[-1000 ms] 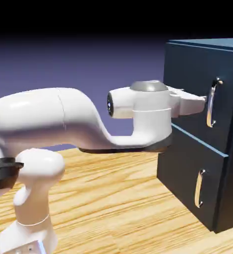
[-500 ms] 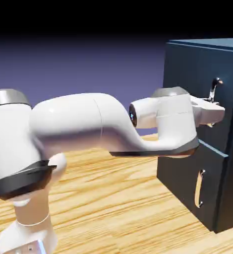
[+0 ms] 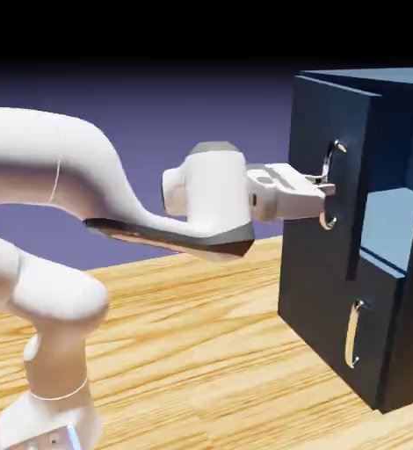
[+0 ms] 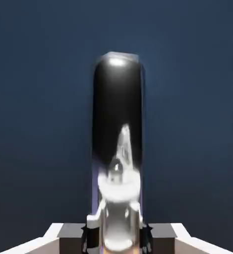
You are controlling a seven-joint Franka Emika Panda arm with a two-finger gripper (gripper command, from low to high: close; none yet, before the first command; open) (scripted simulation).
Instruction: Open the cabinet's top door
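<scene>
Gripper point(image 3: 326, 187): fingers clamped on the top door's handle point(image 3: 331, 171)
Handle: between the fingertips point(image 4: 91, 233)
Top door point(image 3: 320, 176): ajar

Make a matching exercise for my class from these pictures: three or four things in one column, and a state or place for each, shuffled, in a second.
Things
1. larger dark navy top door
2. smaller navy lower panel
3. white arm's gripper
4. long silver bar handle

States
A. flush with the cabinet front
B. swung ajar, with a gap behind it
C. clamped between the jaws
D. shut on a metal bar

Pairs: 1-B, 2-A, 3-D, 4-C
</scene>
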